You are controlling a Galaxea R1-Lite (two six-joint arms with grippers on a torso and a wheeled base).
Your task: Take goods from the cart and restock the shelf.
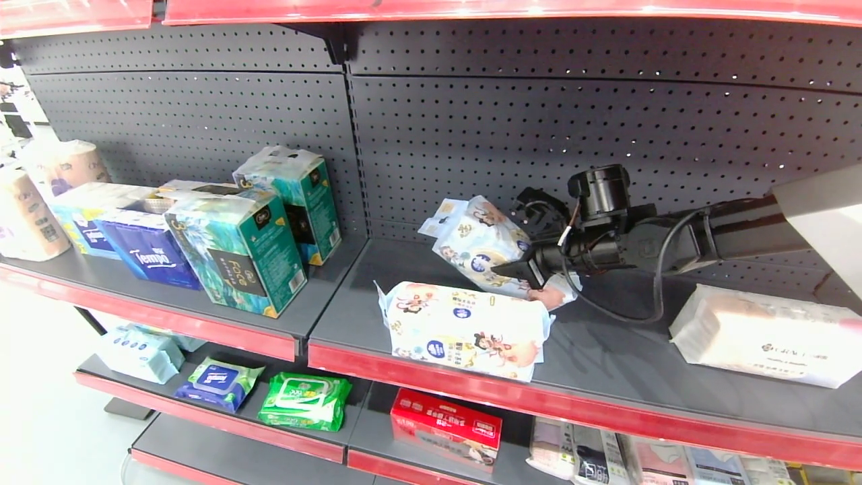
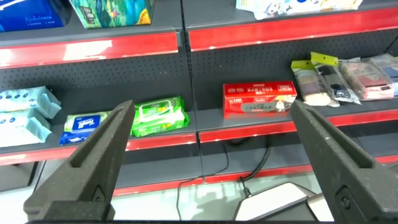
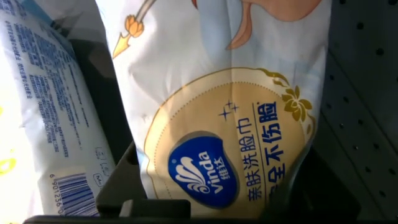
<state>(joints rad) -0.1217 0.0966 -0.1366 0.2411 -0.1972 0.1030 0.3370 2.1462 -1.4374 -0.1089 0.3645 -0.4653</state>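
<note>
Pinching the tissue pack (image 1: 479, 244) are right jaws; left jaws gape before lower shelves (image 2: 249, 127).

I see a dark grey pegboard wall (image 1: 512, 128) behind the shelf (image 1: 606, 367), whose dark boards carry glossy red front strips (image 1: 592, 414). A black bracket (image 1: 335, 42) sits at the panel seam. The floor (image 1: 40, 417) looks pale and bright, and a black cable (image 2: 224, 154) trails under the bottom board.

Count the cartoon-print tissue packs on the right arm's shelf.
2. The front pack lies along the shelf edge; the rear pack is tilted behind it, held in the right gripper. None look hidden.
</note>
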